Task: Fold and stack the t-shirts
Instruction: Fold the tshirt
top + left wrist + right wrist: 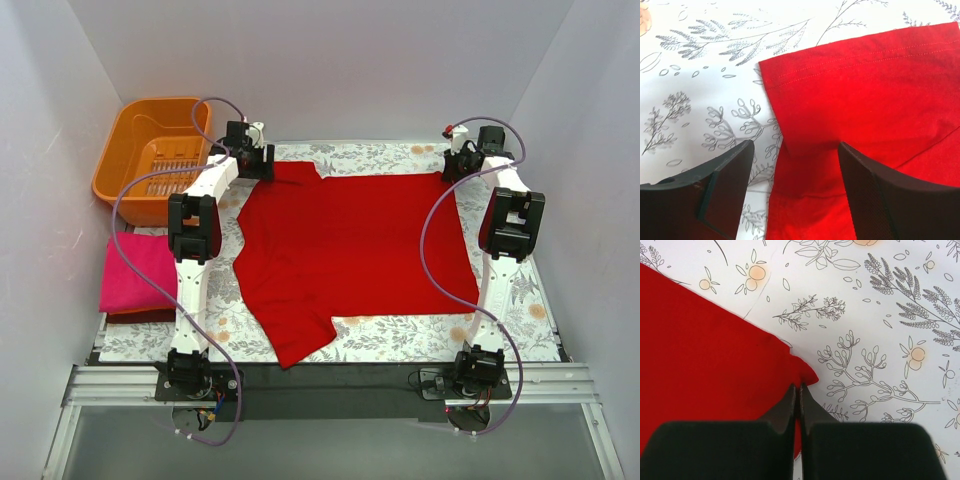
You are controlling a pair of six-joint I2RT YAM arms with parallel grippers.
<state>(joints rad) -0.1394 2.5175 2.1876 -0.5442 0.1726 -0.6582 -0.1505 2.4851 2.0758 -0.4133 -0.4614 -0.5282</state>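
A: The right gripper has its fingers pressed together on the far hem corner of the red t-shirt. The cloth rises into a small peak at the tips, so the pinch looks thin.

B: And the left gripper?

A: It is spread wide and holds nothing. It hangs low over the far sleeve, with one finger above the floral cloth and the other above red fabric.

B: How does the shirt lie?

A: It lies flat in the middle of the floral cloth, with its hem toward the right arm and its sleeves toward the left arm. A folded pink t-shirt rests on a dark red t-shirt at the left edge, nearer the arms than the orange basket.

B: So the step is probably to get matched holds along the far edge for a first fold.

A: That seems likely. To do it well, the left gripper should drop until both fingers reach the cloth, then close on the sleeve's full thickness and not just the top layer. It must not catch the floral cloth underneath. After that both arms should rise together and keep the far edge taut and level between them. They should lift only high enough to carry that edge over toward the near side.

B: What is the risk?

A: The right gripper's shallow pinch could slip if the left arm pulls sideways.
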